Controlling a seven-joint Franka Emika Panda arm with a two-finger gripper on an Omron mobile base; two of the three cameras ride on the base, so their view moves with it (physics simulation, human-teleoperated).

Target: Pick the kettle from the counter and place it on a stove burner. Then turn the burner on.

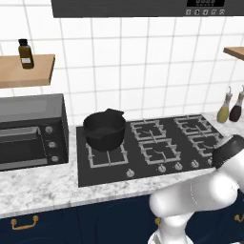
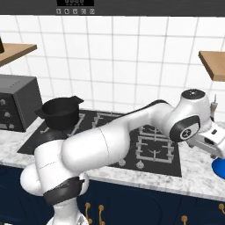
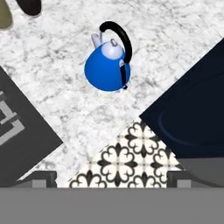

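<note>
Fingertips (image 3: pixel 37 178): two dark tips at the bottom of the hand view stand far apart with nothing between them, so the gripper (image 3: pixel 112 179) is spread wide and empty, ready to straddle something.
Kettle (image 3: pixel 108 65): small blue body with a black arched handle, upright on the counter (image 3: pixel 65 83), well ahead of the tips and not touched; the handle arches over the lid, which looks like the natural place to pinch.
Kettle from the right base view: a blue curve (image 2: pixel 218 167) shows at the right edge, just under the hand, on the marble to the right of the cooktop.
Hand pose: the camera looks down on the kettle, so the arm seems set for a descent from above; I judge the pick as not yet begun.
Bottles (image 1: pixel 229 107): two slim ones stand at the back of the same stretch of counter, apart from the kettle, worth avoiding on the lift.
Stove burner (image 1: pixel 158 151): the near middle grate is free, with knobs (image 1: pixel 162 167) along the front edge.
Pot (image 1: pixel 104 129): a big black one sits on the left grates, so those are taken.
Floor: patterned tile and a navy cabinet front lie below the counter edge in the hand view.
</note>
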